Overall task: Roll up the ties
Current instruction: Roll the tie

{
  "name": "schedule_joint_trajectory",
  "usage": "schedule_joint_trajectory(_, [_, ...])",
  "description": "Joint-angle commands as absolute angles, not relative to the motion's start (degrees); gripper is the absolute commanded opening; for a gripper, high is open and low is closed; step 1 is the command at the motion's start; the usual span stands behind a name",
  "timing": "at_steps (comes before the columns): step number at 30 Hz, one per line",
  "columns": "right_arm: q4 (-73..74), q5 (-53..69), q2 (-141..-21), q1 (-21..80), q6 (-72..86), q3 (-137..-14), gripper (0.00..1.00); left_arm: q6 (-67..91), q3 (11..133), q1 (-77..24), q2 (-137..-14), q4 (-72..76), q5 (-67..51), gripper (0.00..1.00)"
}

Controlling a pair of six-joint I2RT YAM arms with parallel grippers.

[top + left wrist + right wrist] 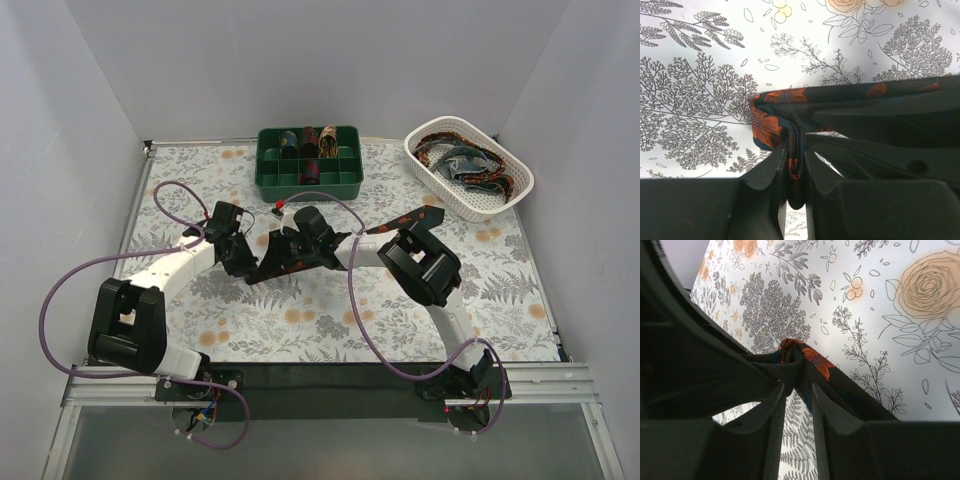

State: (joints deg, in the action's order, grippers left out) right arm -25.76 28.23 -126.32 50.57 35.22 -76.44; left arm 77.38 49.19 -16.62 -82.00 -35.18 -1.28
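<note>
One tie point(402, 218), dark with orange-red flowers, lies across the middle of the floral cloth, and both grippers meet at its left end. In the left wrist view my left gripper point(796, 145) is shut on a fold of the tie point(771, 125), which bulges out past the fingertips. My right gripper point(798, 386) has its jaws parted, with patterned cloth showing between them. A bunched fold of the tie point(816, 360) sits right at its fingertips. From above, the left gripper point(250, 256) and right gripper point(287, 254) face each other over the bundle.
A green compartment tray point(340, 185) at the back centre holds several rolled ties point(308, 145). A white basket point(512, 165) at the back right holds loose ties point(455, 160). Purple cables point(355, 300) loop over the cloth. White walls enclose three sides.
</note>
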Motion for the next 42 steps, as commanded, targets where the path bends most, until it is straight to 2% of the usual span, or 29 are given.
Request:
schedule_joint_trajectory(1, [-27.9, 27.1, -121.0, 49.9, 33.0, -74.9, 0.3, 77.0, 49.7, -17.0, -82.9, -34.6, -1.9, 0.13])
schedule_joint_trajectory(6, [-27.8, 25.6, -118.4, 48.9, 32.3, -72.4, 0.3, 77.3, 50.4, -17.1, -83.8, -33.8, -2.6, 0.22])
schedule_joint_trajectory(11, [-27.9, 24.3, -115.9, 47.8, 32.2, -69.1, 0.3, 78.0, 50.3, -17.6, -84.0, -32.3, -3.7, 0.36])
schedule_joint_trajectory(15, [-27.9, 23.2, -114.3, 46.8, 32.3, -66.9, 0.31, 79.0, 49.9, -17.8, -84.6, -30.6, -4.7, 0.43])
schedule_joint_trajectory(21, [-27.9, 23.3, -113.1, 46.1, 33.0, -65.4, 0.33, 80.2, 49.7, -17.9, -85.2, -28.6, -4.8, 0.45])
schedule_joint_trajectory(27, [-27.9, 24.1, -112.8, 46.1, 34.2, -65.2, 0.44, 80.9, 50.0, -17.9, -84.8, -27.6, -5.4, 0.46])
schedule_joint_trajectory(35, [-27.9, 24.3, -112.4, 46.1, 35.1, -65.0, 0.46, 81.3, 50.1, -17.8, -83.9, -26.9, -5.4, 0.47])
schedule_joint_trajectory(42, [-27.9, 23.7, -112.2, 46.1, 35.4, -64.2, 0.53, 81.2, 50.4, -17.9, -83.4, -26.7, -5.4, 0.47])
